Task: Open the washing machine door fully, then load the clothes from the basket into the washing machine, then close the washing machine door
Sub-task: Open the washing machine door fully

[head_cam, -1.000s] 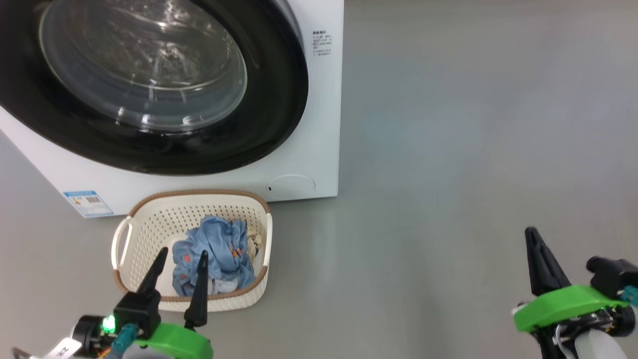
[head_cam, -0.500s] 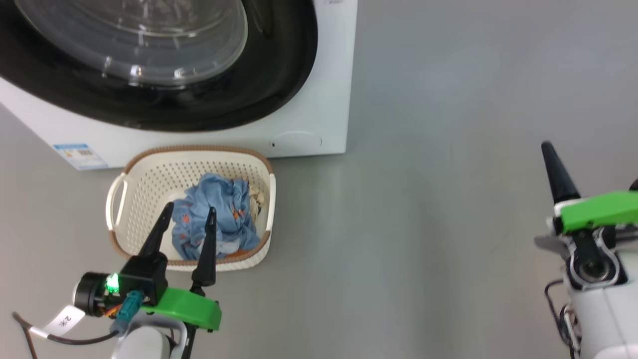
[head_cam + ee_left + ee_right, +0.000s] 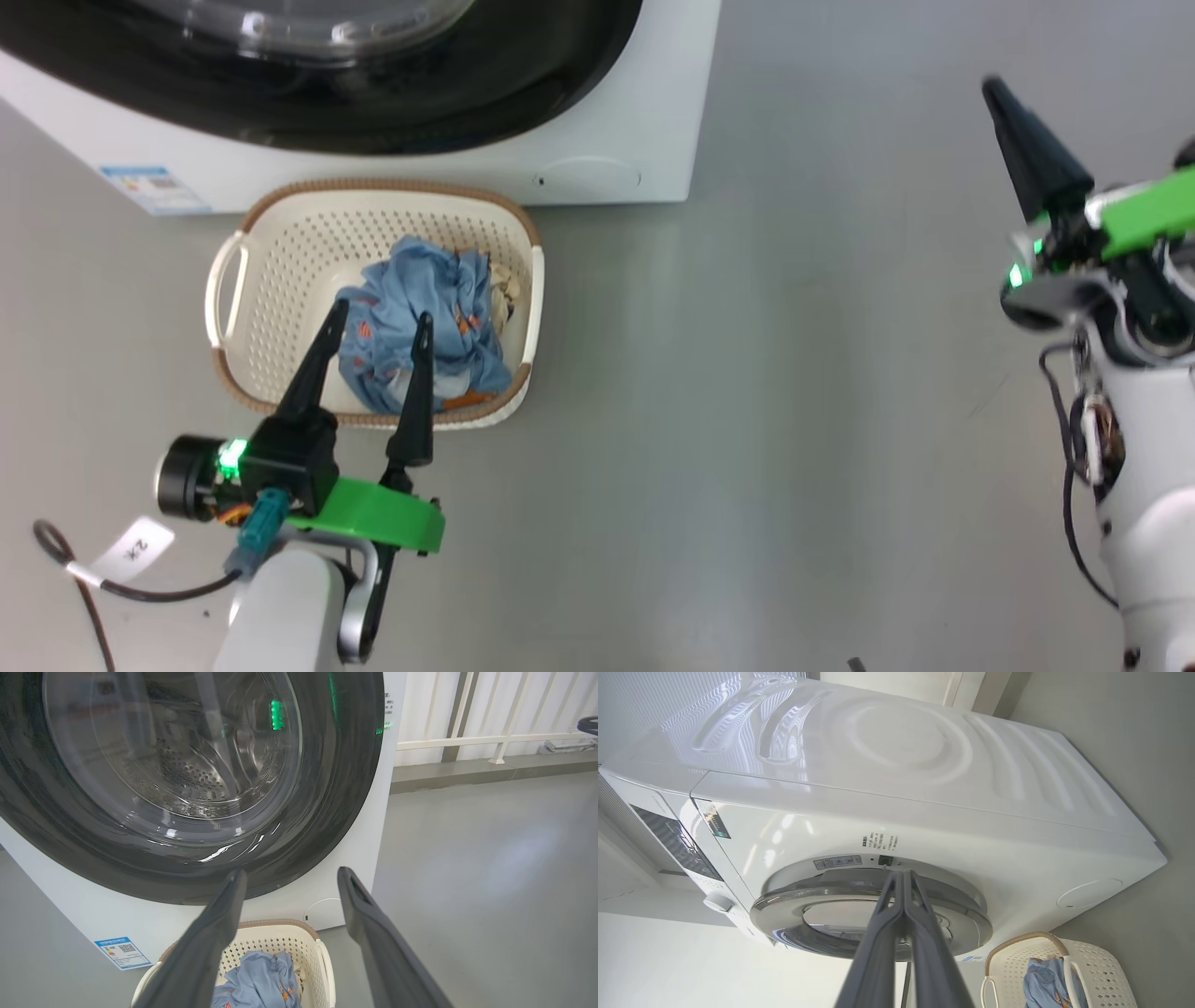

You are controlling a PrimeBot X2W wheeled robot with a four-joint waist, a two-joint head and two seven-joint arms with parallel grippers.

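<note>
The washing machine [image 3: 616, 112] stands on the floor, and its glossy black door [image 3: 187, 788] stands slightly ajar. The cream basket [image 3: 280, 280] sits on the floor right before it, holding the light blue clothes [image 3: 457, 308]. My left gripper [image 3: 381, 313] is open with nothing between its fingers. It hangs over the basket's near side, apart from the clothes, and points at the lower door [image 3: 289, 875]. My right gripper [image 3: 991, 86] is shut and empty, raised right of the machine. In the right wrist view its tips [image 3: 899, 873] point at the door's rim [image 3: 873, 905].
Grey floor [image 3: 794, 373] stretches to the right of the machine and basket. A blue label [image 3: 122, 952] and a round service flap [image 3: 583, 175] mark the machine's lower front. A white railing and a raised ledge [image 3: 490, 742] run behind at the right.
The head camera has tilted down, so the machine sits higher in the picture. My right gripper has risen and moved forward, level with the machine's front. The left gripper has edged further over the basket.
</note>
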